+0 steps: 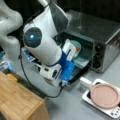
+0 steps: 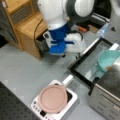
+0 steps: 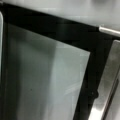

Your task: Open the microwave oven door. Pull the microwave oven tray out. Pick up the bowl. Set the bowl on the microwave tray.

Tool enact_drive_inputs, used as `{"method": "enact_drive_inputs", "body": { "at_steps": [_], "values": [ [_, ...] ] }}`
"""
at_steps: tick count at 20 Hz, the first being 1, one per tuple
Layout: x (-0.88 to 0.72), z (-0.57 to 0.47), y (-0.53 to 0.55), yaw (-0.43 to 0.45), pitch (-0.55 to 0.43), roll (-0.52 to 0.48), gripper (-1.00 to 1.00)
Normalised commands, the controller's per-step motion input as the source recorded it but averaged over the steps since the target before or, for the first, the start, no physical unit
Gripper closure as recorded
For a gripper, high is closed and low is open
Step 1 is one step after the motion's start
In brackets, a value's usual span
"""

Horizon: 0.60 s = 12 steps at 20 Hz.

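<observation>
The silver microwave oven (image 1: 100,32) stands with its door (image 2: 91,63) folded down flat in both front views. The teal bowl (image 1: 75,47) (image 2: 108,58) sits in the oven mouth on the pulled-out tray (image 1: 83,60). My gripper (image 1: 69,51) (image 2: 76,45) hangs above the open door, just in front of the bowl, and in a front view it stands apart from the bowl. The wrist view shows only the door glass (image 3: 47,80) and its metal frame. No fingers show there.
A pink plate (image 1: 105,96) (image 2: 52,98) lies on a white base (image 1: 113,112) (image 2: 71,101) in front of the oven's knob side. A wooden cabinet (image 1: 17,100) (image 2: 25,27) stands behind the arm. A black cable (image 1: 27,75) trails from the arm.
</observation>
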Motion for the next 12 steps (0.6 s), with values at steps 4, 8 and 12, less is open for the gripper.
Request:
{"method": "enact_drive_inputs", "body": {
  "at_steps": [4, 8, 12],
  "values": [
    [0.20, -0.12, -0.22, 0.128, 0.030, 0.161, -1.00],
    [0.16, -0.13, -0.19, 0.086, 0.035, 0.196, -1.00],
    [0.11, -0.14, -0.15, 0.045, 0.055, 0.244, -1.00]
  ]
}}
